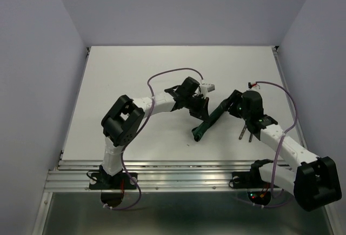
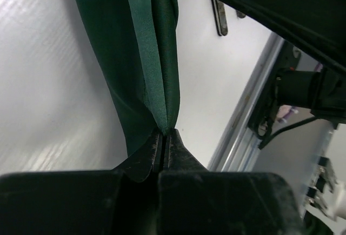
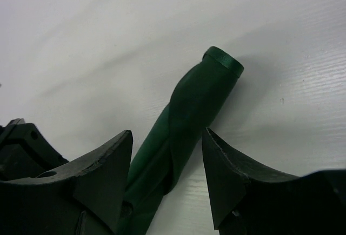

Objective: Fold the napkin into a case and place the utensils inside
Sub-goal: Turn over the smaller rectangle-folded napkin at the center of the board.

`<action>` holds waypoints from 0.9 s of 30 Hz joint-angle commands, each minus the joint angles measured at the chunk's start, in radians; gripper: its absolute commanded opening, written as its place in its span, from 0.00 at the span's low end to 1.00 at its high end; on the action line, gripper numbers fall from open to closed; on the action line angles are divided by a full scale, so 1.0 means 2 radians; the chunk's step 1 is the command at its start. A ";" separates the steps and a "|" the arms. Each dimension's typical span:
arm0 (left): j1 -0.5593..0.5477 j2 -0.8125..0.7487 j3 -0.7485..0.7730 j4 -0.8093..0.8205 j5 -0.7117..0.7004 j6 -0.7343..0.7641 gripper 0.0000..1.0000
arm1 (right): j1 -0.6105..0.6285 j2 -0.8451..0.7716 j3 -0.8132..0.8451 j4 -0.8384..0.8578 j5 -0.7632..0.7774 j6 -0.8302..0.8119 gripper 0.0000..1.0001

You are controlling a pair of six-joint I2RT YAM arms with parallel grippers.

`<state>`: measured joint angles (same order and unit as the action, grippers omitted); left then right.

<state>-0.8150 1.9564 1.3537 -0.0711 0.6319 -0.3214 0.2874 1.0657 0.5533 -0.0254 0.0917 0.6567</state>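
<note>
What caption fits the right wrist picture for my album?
Open right gripper straddling the rolled dark green napkin on the white table.

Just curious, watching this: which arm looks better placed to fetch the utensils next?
Right, probably: the right tool is open, gripping nothing, and the utensils lie beside that arm. The left tool is pinching the napkin.
</note>
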 commanded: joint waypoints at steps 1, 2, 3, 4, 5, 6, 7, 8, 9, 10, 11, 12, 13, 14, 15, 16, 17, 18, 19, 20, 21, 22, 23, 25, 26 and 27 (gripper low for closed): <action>0.013 0.019 0.012 0.058 0.092 -0.031 0.00 | -0.004 -0.021 0.029 -0.011 -0.012 -0.009 0.60; 0.019 0.025 0.010 0.078 0.113 -0.037 0.00 | -0.004 -0.027 0.032 -0.013 -0.012 -0.010 0.60; 0.022 0.031 0.007 0.091 0.124 -0.044 0.00 | -0.004 -0.029 0.035 -0.015 -0.012 -0.010 0.59; 0.025 0.043 0.001 0.101 0.144 -0.059 0.00 | -0.004 -0.030 0.037 -0.020 -0.011 -0.012 0.60; 0.026 0.046 -0.003 0.114 0.153 -0.066 0.00 | -0.009 -0.031 0.039 -0.023 -0.011 -0.013 0.60; 0.029 0.049 -0.007 0.137 0.158 -0.074 0.00 | -0.009 -0.032 0.043 -0.024 -0.010 -0.015 0.60; 0.032 0.052 -0.013 0.152 0.166 -0.084 0.00 | -0.009 -0.033 0.043 -0.028 -0.008 -0.017 0.60; 0.032 0.052 -0.016 0.152 0.169 -0.089 0.00 | -0.009 -0.032 0.043 -0.028 -0.008 -0.017 0.60; 0.034 0.053 -0.019 0.164 0.169 -0.091 0.00 | -0.009 -0.032 0.042 -0.029 -0.007 -0.018 0.60; 0.039 0.052 -0.023 0.167 0.169 -0.094 0.00 | -0.009 -0.031 0.042 -0.029 -0.008 -0.018 0.60; 0.041 0.053 -0.026 0.173 0.168 -0.098 0.00 | -0.009 -0.029 0.042 -0.029 -0.010 -0.017 0.60; 0.043 0.055 -0.027 0.174 0.168 -0.099 0.00 | -0.009 -0.027 0.041 -0.028 -0.011 -0.017 0.60; 0.046 0.056 -0.031 0.175 0.167 -0.099 0.00 | -0.009 -0.027 0.040 -0.028 -0.012 -0.017 0.60; 0.052 0.057 -0.033 0.177 0.163 -0.099 0.00 | -0.009 -0.024 0.040 -0.028 -0.012 -0.017 0.60; 0.055 0.057 -0.036 0.177 0.161 -0.099 0.00 | -0.009 -0.022 0.040 -0.028 -0.012 -0.018 0.60; 0.059 0.058 -0.039 0.178 0.160 -0.099 0.00 | -0.009 -0.020 0.041 -0.029 -0.014 -0.018 0.59; 0.065 0.059 -0.042 0.178 0.159 -0.099 0.00 | -0.009 -0.017 0.041 -0.028 -0.016 -0.019 0.60; 0.067 0.060 -0.043 0.178 0.157 -0.099 0.00 | -0.009 -0.015 0.041 -0.028 -0.017 -0.020 0.59; 0.069 0.061 -0.046 0.177 0.155 -0.099 0.00 | -0.009 -0.014 0.042 -0.028 -0.017 -0.022 0.59; 0.072 0.062 -0.048 0.177 0.153 -0.098 0.00 | -0.009 -0.011 0.042 -0.027 -0.019 -0.022 0.59; 0.077 0.063 -0.049 0.177 0.151 -0.099 0.00 | -0.009 -0.007 0.042 -0.028 -0.020 -0.022 0.60; 0.078 0.063 -0.051 0.177 0.149 -0.098 0.00 | -0.009 -0.006 0.042 -0.027 -0.022 -0.023 0.60; 0.081 0.064 -0.054 0.177 0.146 -0.099 0.00 | -0.009 -0.004 0.042 -0.027 -0.022 -0.023 0.60; 0.086 0.063 -0.059 0.178 0.143 -0.099 0.00 | -0.009 -0.001 0.042 -0.026 -0.023 -0.024 0.60; 0.088 0.063 -0.060 0.177 0.140 -0.099 0.00 | -0.009 0.000 0.042 -0.026 -0.023 -0.024 0.60; 0.089 0.063 -0.062 0.177 0.139 -0.099 0.05 | -0.009 0.002 0.041 -0.026 -0.024 -0.025 0.60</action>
<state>-0.6498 2.0949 1.2488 0.2504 0.9085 -0.5186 0.2760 1.0630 0.6037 -0.0834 0.0559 0.6277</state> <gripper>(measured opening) 0.040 0.597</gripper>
